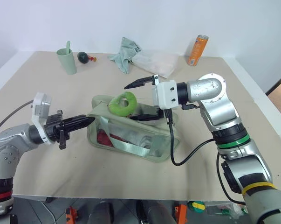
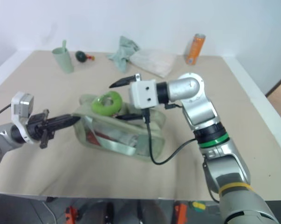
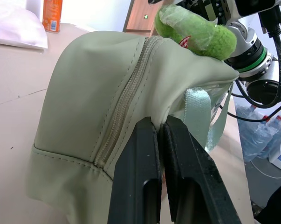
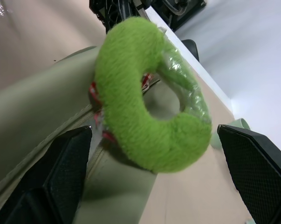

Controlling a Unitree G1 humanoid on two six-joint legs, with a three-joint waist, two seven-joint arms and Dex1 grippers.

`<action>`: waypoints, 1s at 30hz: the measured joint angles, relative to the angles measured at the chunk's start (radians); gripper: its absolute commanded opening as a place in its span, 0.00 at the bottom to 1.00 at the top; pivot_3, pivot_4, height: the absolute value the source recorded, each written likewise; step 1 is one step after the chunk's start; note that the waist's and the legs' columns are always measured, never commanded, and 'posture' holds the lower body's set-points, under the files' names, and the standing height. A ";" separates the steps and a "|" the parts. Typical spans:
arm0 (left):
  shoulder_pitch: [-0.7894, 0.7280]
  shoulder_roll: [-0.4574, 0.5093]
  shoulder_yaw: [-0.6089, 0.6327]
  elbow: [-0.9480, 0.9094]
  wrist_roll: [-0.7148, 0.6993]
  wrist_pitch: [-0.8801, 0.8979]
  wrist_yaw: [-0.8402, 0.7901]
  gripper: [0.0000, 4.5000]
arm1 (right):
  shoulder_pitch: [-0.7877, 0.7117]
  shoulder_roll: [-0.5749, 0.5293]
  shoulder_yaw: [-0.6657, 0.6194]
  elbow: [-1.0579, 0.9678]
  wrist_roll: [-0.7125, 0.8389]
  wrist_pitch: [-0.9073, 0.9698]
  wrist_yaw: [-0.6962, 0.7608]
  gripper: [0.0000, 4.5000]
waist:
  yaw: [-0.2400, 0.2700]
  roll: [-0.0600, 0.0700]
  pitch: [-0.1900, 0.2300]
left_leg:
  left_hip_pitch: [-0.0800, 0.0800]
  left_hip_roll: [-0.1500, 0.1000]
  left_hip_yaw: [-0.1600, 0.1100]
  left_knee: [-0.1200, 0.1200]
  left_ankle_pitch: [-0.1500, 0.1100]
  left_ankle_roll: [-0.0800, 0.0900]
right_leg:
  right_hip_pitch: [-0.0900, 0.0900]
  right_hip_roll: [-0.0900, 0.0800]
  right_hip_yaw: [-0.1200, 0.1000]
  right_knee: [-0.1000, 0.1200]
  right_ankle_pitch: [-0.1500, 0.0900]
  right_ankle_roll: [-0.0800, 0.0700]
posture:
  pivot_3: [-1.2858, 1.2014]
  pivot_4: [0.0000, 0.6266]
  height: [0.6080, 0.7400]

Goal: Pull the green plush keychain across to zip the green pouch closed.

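Head-camera views show you the green plush keychain (image 1: 123, 103), a fuzzy lime ring, sitting on top of the green pouch (image 1: 131, 133) near its left end, in the middle of the beige table (image 1: 47, 88). Part of the ring is wrapped in clear plastic. Through the pouch's clear side panel you can make out something red and some pale items, too unclear to name; a webbing strap runs across that panel.

Your left gripper (image 1: 82, 121) reaches in level from the left, its two black fingers (image 3: 145, 177) pressed together on a fold of fabric at the pouch's left end, beside the zipper. Your right gripper (image 1: 141, 99) comes in from the right, pointing left and slightly down, jaws spread wide; in the right wrist view the keychain lies between the two fingers, touching neither.

At the table's far edge stand a mint-green cup (image 1: 67, 60), a small dark green ball toy (image 1: 83, 57), a teal-green cloth (image 1: 126, 53), a white plastic bag (image 1: 158, 62) and an orange can (image 1: 197, 50).
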 measured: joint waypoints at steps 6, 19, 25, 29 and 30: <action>0.012 -0.002 -0.001 0.000 0.001 -0.004 0.001 0.00 | -0.004 0.006 0.000 0.000 0.000 0.001 0.001 0.99 | 0.000 0.000 0.000 | 0.000 0.000 0.000 0.000 0.000 0.000 | 0.000 0.000 0.000 0.000 0.000 0.000 | 0.52 0.24 1.00; 0.039 -0.014 -0.001 0.004 0.001 -0.007 0.019 0.00 | -0.006 0.006 0.000 0.000 0.000 0.008 -0.003 0.87 | 0.000 0.000 0.000 | 0.000 0.000 0.000 0.000 0.000 0.000 | 0.000 0.000 0.000 0.000 0.000 -0.001 | 0.52 0.24 1.00; 0.039 -0.015 -0.001 0.004 0.001 -0.007 0.021 0.00 | -0.006 0.013 0.000 0.000 0.007 0.010 -0.003 0.42 | 0.000 0.000 0.000 | 0.000 0.000 0.000 0.000 0.000 0.000 | 0.000 0.000 0.000 0.000 0.000 -0.001 | 0.52 0.24 1.00; 0.039 -0.019 -0.001 0.004 0.001 -0.007 0.025 0.00 | -0.006 0.015 0.000 0.000 0.017 0.019 0.000 0.12 | 0.000 0.000 0.000 | 0.000 0.000 0.000 0.000 0.000 0.000 | 0.000 0.000 0.000 0.000 0.000 -0.001 | 0.52 0.24 1.00; 0.039 -0.020 -0.001 0.004 0.001 -0.007 0.026 0.00 | -0.006 0.015 0.000 0.000 0.019 0.020 0.001 0.05 | 0.000 0.000 0.000 | 0.000 0.000 0.000 0.000 0.000 0.000 | 0.000 0.000 0.000 0.000 0.000 -0.001 | 0.52 0.24 1.00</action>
